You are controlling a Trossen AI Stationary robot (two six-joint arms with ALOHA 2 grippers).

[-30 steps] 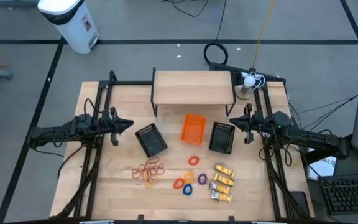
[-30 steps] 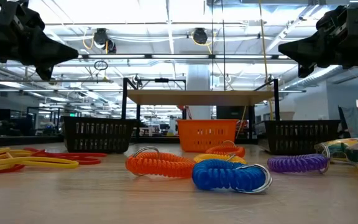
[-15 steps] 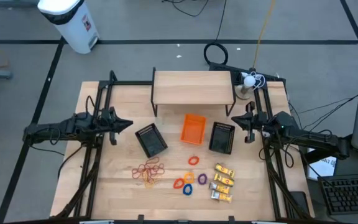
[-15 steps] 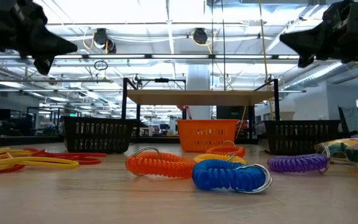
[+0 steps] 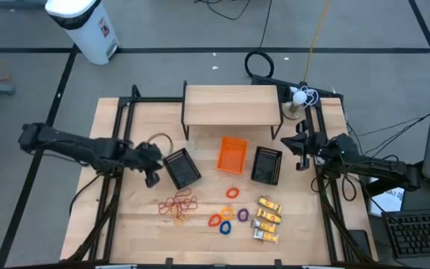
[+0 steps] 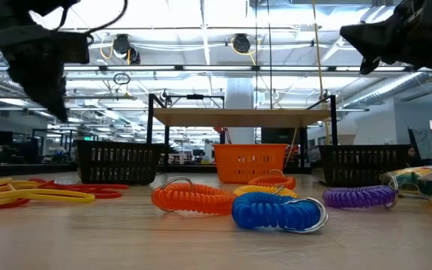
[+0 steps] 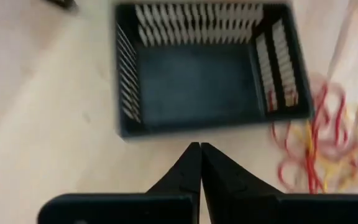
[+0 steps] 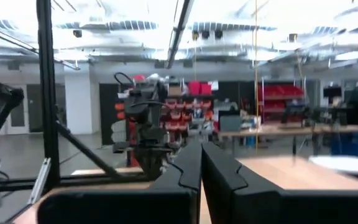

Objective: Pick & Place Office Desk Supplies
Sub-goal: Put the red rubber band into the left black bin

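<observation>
Left gripper, fingers together and empty, left of centre beside a black mesh bin; right gripper, fingers together, right of centre; rubber bands on tabletop below.

In the low view the rubber bands and the packets are cut off by the picture's side edges.

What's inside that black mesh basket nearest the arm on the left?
Nothing shows inside the left black mesh bin: the left wrist view looks straight in and sees a bare dark floor. The rubber bands lie on the table outside it. The wall nearest the camera hides a thin strip of that floor.
</observation>
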